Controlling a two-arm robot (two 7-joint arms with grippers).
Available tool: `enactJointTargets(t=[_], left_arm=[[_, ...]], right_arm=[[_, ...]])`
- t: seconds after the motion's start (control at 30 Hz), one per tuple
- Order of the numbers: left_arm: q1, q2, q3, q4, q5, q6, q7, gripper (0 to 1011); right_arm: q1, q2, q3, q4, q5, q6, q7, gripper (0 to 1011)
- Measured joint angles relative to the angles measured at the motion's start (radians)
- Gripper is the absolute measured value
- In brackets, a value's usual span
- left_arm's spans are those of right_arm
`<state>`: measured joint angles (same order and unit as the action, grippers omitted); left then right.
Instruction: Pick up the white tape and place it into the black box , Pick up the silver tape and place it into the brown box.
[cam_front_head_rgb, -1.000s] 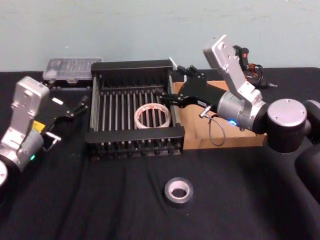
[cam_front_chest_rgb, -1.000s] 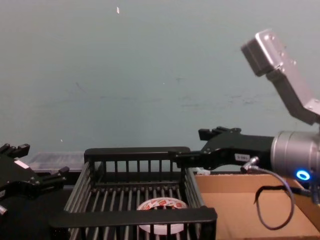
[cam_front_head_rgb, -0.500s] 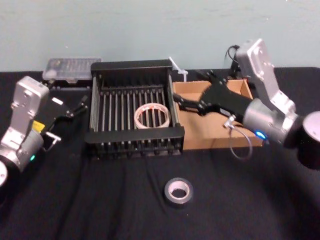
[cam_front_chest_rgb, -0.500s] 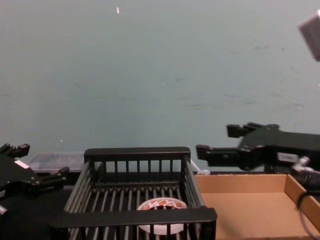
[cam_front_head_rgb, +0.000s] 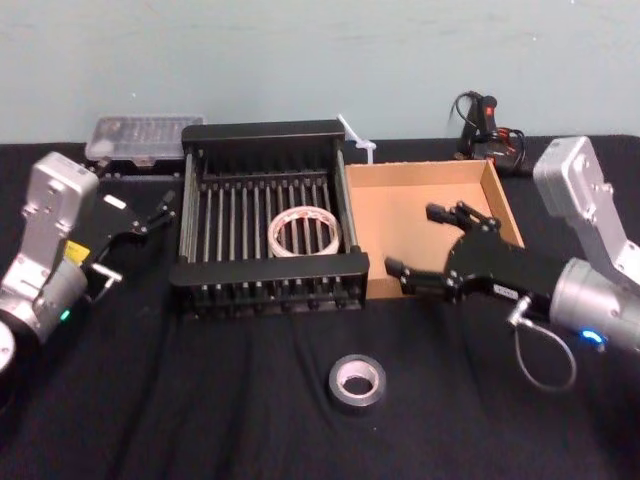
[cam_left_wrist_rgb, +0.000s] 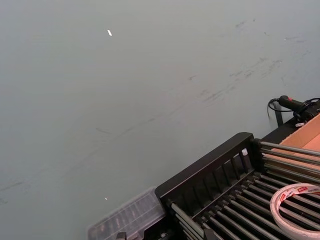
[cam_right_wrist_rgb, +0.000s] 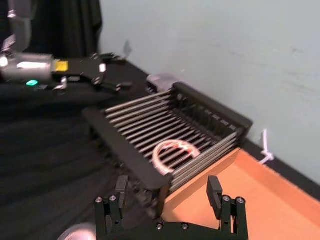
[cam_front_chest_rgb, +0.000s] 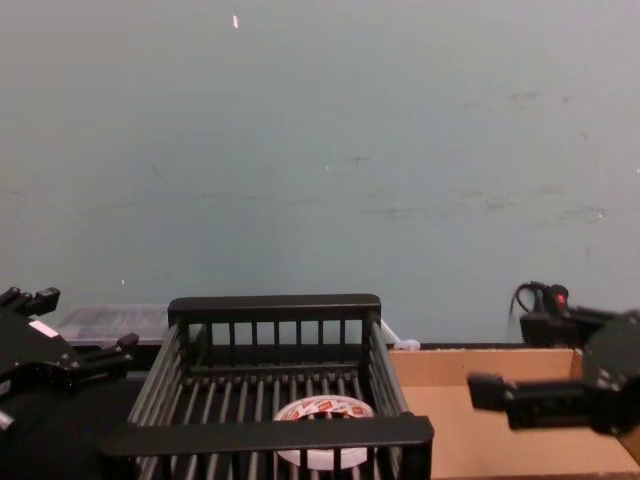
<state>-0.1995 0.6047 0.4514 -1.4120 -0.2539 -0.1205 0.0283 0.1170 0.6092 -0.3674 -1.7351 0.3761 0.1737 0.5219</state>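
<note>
The white tape (cam_front_head_rgb: 305, 232) with red print lies flat on the slatted floor of the black box (cam_front_head_rgb: 268, 271), also seen as white tape (cam_front_chest_rgb: 320, 409) and white tape (cam_right_wrist_rgb: 173, 152). The silver tape (cam_front_head_rgb: 357, 383) lies on the black cloth in front of the two boxes. Beside the basket on its right stands the brown box (cam_front_head_rgb: 424, 166), with nothing in it. My right gripper (cam_front_head_rgb: 411, 240) hovers open over the brown box's front left corner, holding nothing; its right gripper (cam_right_wrist_rgb: 168, 192) fingers stand wide apart. My left gripper (cam_front_head_rgb: 140, 236) rests open left of the basket.
A clear plastic case (cam_front_head_rgb: 145, 135) sits behind the basket on the left. A black corded device (cam_front_head_rgb: 490, 122) lies behind the cardboard tray, and a white strip (cam_front_head_rgb: 355, 134) lies between the boxes at the back. Black cloth covers the table.
My right arm has swung out from above the black box, rightward and toward the table's front, and now sits low over the brown box. The white tape stays in the basket. Left arm unmoved.
</note>
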Motion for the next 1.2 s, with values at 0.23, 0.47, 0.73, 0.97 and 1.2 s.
enactJointTargets(t=[0.23, 0.47, 0.73, 0.97, 1.2], left_arm=[[0.0, 0.0, 0.0, 0.0, 0.0, 0.0, 0.0, 1001], [0.0, 0.0, 0.0, 0.0, 0.0, 0.0, 0.0, 1001], [0.0, 0.0, 0.0, 0.0, 0.0, 0.0, 0.0, 1001], [0.0, 0.0, 0.0, 0.0, 0.0, 0.0, 0.0, 1001], [0.0, 0.0, 0.0, 0.0, 0.0, 0.0, 0.0, 1001]], right_arm=[[-0.029, 0.056, -0.023, -0.028, 0.027, 0.015, 0.046, 1002], [-0.014, 0.075, -0.091, -0.01, 0.022, 0.047, 0.072, 1002], [0.029, 0.06, -0.151, 0.039, -0.001, 0.075, 0.075, 1002], [0.067, 0.036, -0.193, 0.092, -0.017, 0.089, 0.081, 1002], [0.092, 0.018, -0.216, 0.126, -0.022, 0.098, 0.086, 1002]])
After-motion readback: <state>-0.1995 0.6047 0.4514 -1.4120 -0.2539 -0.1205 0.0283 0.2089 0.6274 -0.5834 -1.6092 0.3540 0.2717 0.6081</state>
